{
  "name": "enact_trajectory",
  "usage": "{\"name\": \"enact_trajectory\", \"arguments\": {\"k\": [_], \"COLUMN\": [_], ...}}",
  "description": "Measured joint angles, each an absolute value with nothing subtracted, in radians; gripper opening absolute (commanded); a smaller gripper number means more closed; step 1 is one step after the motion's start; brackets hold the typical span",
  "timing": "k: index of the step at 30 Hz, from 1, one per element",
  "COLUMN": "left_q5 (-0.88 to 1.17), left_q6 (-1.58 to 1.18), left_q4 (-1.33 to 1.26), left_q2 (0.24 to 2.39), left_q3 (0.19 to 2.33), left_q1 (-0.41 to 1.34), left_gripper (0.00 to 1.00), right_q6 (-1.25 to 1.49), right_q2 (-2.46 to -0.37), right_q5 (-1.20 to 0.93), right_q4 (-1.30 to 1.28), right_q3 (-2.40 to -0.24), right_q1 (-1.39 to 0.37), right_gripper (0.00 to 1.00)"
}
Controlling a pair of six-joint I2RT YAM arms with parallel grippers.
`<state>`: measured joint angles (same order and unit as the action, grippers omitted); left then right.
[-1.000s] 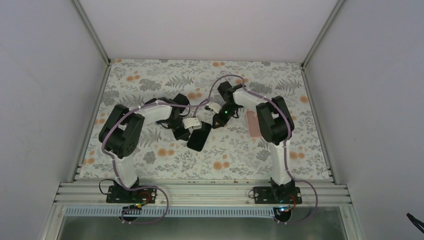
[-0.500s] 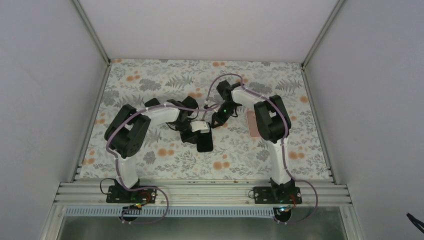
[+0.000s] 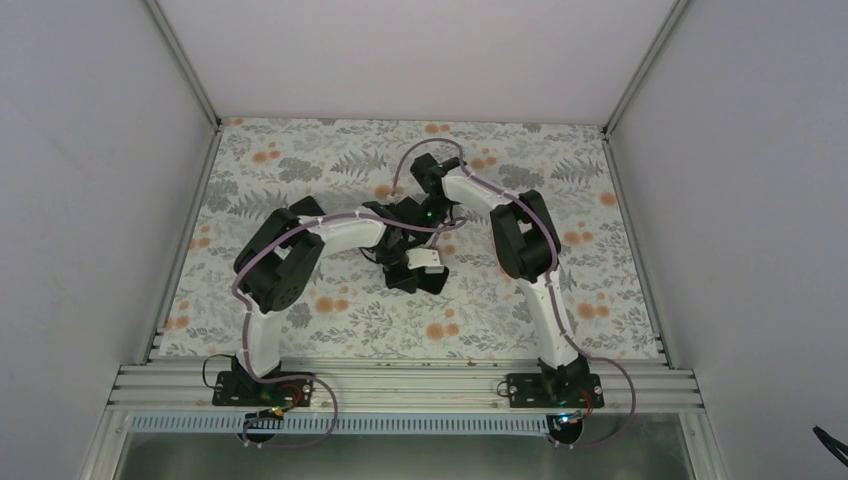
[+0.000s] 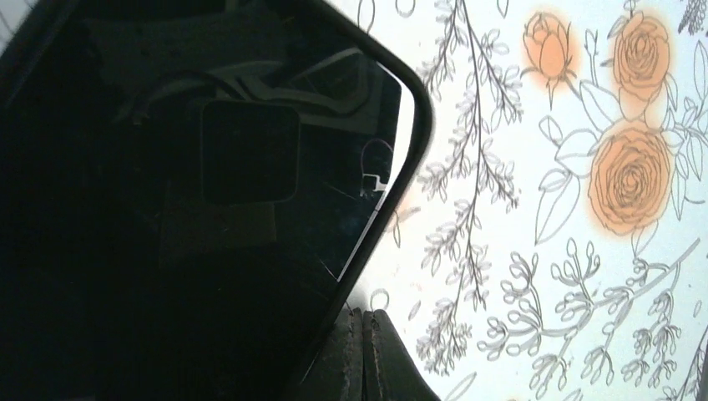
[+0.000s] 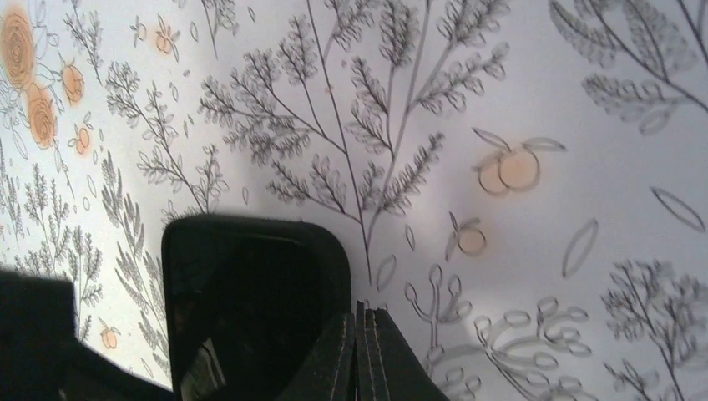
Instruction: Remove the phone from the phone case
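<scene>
Where the left arm [image 3: 340,232] and right arm [image 3: 520,235] meet: one phone [image 3: 428,281], lying flat on the cloth, glossy face up.
Count: one phone, two arms, two grippers, one flowered cloth [image 3: 300,160].
Left gripper [image 4: 365,355]: fingers pressed together with only a thin seam between them. The tips are just beside the phone's long edge; contact cannot be told.
Right gripper [image 5: 365,351]: fingers likewise together, clamping nothing, just beside a corner of the phone.
Hidden: from above, the left gripper overlaps the phone's far end.
Cut off: the left wrist view shows only one rounded corner of the phone, the right only two. A dark blurred shape left of the phone in the right wrist view cannot be made out.
Materials: the phone is black glass with rounded corners and a dark rim, mirroring dim shapes. The cloth is matte white, printed with grey ferns and orange roses.
</scene>
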<state>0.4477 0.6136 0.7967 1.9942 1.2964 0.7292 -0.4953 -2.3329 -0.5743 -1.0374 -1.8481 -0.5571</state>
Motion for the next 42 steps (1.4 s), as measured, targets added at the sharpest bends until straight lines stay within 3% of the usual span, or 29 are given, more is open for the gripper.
{"name": "enact_trajectory", "arguments": {"k": [6, 9, 10, 11, 12, 14, 15, 16, 17, 25, 34, 42], "left_q5": [0.437, 0.436, 0.433, 0.422, 0.415, 0.395, 0.387, 0.378, 0.370, 0.333, 0.456, 0.554], "left_q6": [0.614, 0.620, 0.624, 0.630, 0.638, 0.659, 0.670, 0.676, 0.685, 0.702, 0.678, 0.629], "left_q4": [0.777, 0.775, 0.769, 0.763, 0.759, 0.760, 0.771, 0.780, 0.791, 0.813, 0.841, 0.847], "left_q2": [2.024, 2.019, 2.011, 1.995, 1.974, 1.895, 1.851, 1.795, 1.732, 1.430, 1.506, 1.629], "left_q3": [1.345, 1.341, 1.332, 1.315, 1.293, 1.224, 1.200, 1.175, 1.158, 1.126, 1.175, 1.279], "left_q1": [0.749, 0.749, 0.749, 0.749, 0.749, 0.748, 0.748, 0.749, 0.749, 0.675, 0.373, 0.250], "left_gripper": [0.02, 0.02, 0.03, 0.12, 0.28, 0.68, 0.86, 0.98, 1.00, 1.00, 1.00, 1.00], "right_q6": [-0.492, -0.481, -0.474, -0.472, -0.479, -0.487, -0.492, -0.508, -0.535, -0.682, -0.706, -0.693], "right_q2": [-2.344, -2.317, -2.302, -2.280, -2.249, -2.198, -2.176, -2.148, -2.108, -1.864, -1.779, -1.795], "right_q5": [-0.569, -0.561, -0.558, -0.554, -0.552, -0.549, -0.548, -0.548, -0.549, -0.467, -0.329, -0.205], "right_q4": [-1.040, -1.012, -1.005, -0.996, -0.989, -0.987, -0.987, -0.982, -0.976, -0.936, -0.808, -0.721], "right_q3": [-1.871, -1.829, -1.811, -1.789, -1.766, -1.751, -1.749, -1.742, -1.724, -1.450, -1.267, -1.237], "right_q1": [-0.567, -0.556, -0.549, -0.538, -0.523, -0.492, -0.476, -0.460, -0.444, -0.440, -0.599, -0.688], "right_gripper": [0.07, 0.29, 0.45, 0.59, 0.70, 0.85, 0.98, 1.00, 1.00, 1.00, 1.00, 1.00]}}
